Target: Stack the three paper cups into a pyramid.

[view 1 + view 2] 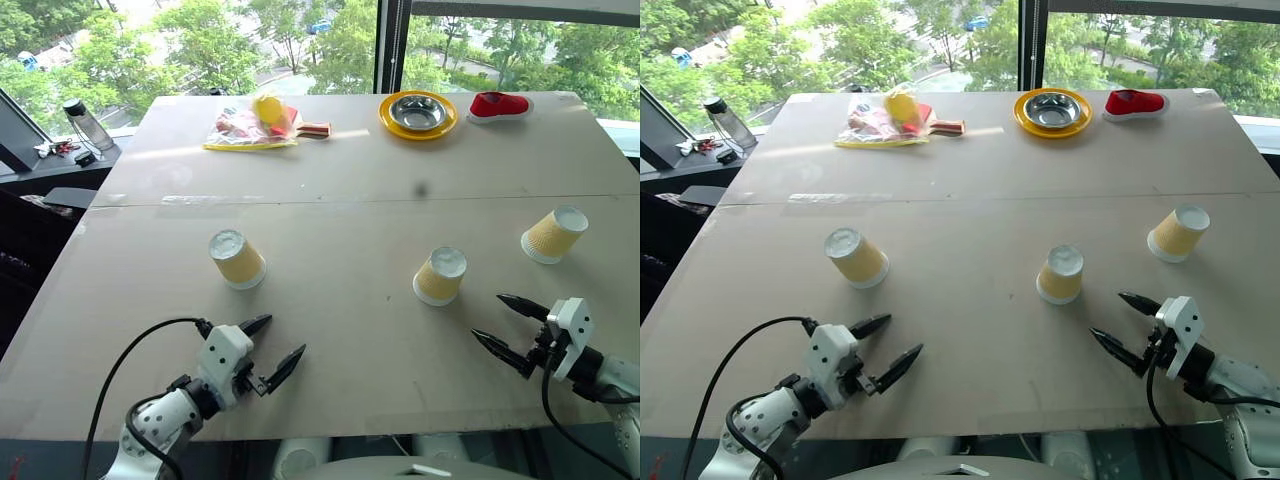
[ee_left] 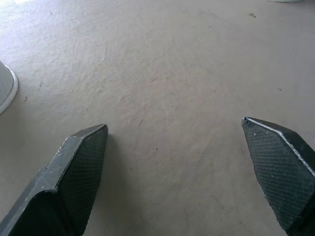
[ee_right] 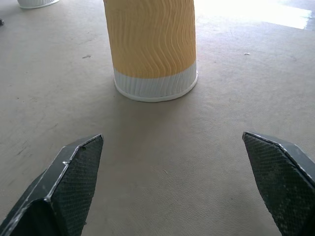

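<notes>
Left gripper [image 1: 271,347] spread wide, empty, low over table [image 1: 340,190] near front edge; right gripper [image 1: 510,328] likewise wide, nothing held. Head view: three paper cups upside down, well apart: left cup [image 1: 237,259] ahead of left gripper, middle cup [image 1: 440,276] near right gripper, right cup [image 1: 554,235] further off. No pyramid begun; whole stack left to do.

Left wrist view: bare tabletop between fingers [image 2: 74,172].

Right wrist view: middle cup [image 3: 152,44] straight ahead between fingers [image 3: 69,182], untouched.

3 paper cups [image 1: 439,276] upside down, apart, unstacked.
</notes>
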`<control>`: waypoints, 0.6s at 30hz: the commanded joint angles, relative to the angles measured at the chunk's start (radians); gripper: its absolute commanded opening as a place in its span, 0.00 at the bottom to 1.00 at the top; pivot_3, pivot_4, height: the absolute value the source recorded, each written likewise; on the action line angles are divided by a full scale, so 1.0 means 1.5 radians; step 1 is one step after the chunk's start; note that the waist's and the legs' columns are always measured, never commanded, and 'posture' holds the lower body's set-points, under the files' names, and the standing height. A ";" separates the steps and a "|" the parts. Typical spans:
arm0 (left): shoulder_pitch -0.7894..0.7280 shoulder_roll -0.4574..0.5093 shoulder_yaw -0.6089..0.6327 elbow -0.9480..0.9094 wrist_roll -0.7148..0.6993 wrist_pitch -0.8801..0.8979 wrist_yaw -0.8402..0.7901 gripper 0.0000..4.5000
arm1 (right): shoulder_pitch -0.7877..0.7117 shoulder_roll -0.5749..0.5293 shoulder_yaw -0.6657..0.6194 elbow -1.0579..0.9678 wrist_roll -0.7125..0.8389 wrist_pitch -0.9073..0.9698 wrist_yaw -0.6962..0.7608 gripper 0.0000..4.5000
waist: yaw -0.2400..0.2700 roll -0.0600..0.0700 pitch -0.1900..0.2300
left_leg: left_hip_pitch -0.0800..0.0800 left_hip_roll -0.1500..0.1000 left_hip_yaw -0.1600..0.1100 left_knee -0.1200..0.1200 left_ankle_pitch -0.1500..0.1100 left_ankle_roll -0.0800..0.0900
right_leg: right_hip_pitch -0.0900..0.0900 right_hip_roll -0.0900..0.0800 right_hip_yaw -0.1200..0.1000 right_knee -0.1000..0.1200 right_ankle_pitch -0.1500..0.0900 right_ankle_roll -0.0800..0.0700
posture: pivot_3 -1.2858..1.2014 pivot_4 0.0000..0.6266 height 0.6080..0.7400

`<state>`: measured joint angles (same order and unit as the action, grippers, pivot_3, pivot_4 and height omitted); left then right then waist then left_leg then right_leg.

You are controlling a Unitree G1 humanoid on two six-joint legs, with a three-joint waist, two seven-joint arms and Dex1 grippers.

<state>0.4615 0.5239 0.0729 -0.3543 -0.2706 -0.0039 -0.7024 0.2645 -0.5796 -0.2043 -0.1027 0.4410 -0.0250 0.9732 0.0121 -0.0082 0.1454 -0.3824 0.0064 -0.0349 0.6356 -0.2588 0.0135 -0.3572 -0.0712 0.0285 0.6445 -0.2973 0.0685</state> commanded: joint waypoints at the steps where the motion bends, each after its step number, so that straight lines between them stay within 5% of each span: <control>1: -0.029 0.021 -0.008 -0.055 -0.029 0.037 -0.023 0.99 | -0.030 0.012 0.006 -0.051 0.013 0.006 -0.017 1.00 | 0.000 0.000 0.000 | 0.000 0.000 0.000 0.000 0.000 0.000 | 0.000 0.000 0.000 0.000 0.000 0.000 | 0.52 0.24 1.00; 7: -0.131 0.061 0.007 -0.143 -0.193 0.145 -0.089 0.99 | -0.121 0.058 0.059 -0.096 0.026 0.073 -0.065 1.00 | -0.003 -0.001 0.001 | 0.000 0.000 0.000 0.002 0.000 0.000 | -0.001 0.000 0.000 0.005 0.000 0.000 | 0.52 0.24 1.00; 18: -0.255 0.141 0.033 -0.179 -0.272 0.224 -0.139 0.99 | -0.222 0.090 0.114 -0.056 0.011 0.084 -0.067 1.00 | -0.012 -0.002 0.003 | -0.001 0.000 0.000 0.002 0.000 0.000 | -0.004 0.001 0.000 0.008 0.000 0.000 | 0.52 0.24 1.00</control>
<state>0.0863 0.7283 0.1014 -0.5810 -0.6527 0.3284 -0.9027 -0.0572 -0.4496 -0.0343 -0.1746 0.4482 0.1078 0.8677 -0.0057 -0.0107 0.1498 -0.3835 0.0061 -0.0355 0.6393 -0.2586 0.0133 -0.3624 -0.0694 0.0286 0.6565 -0.2974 0.0691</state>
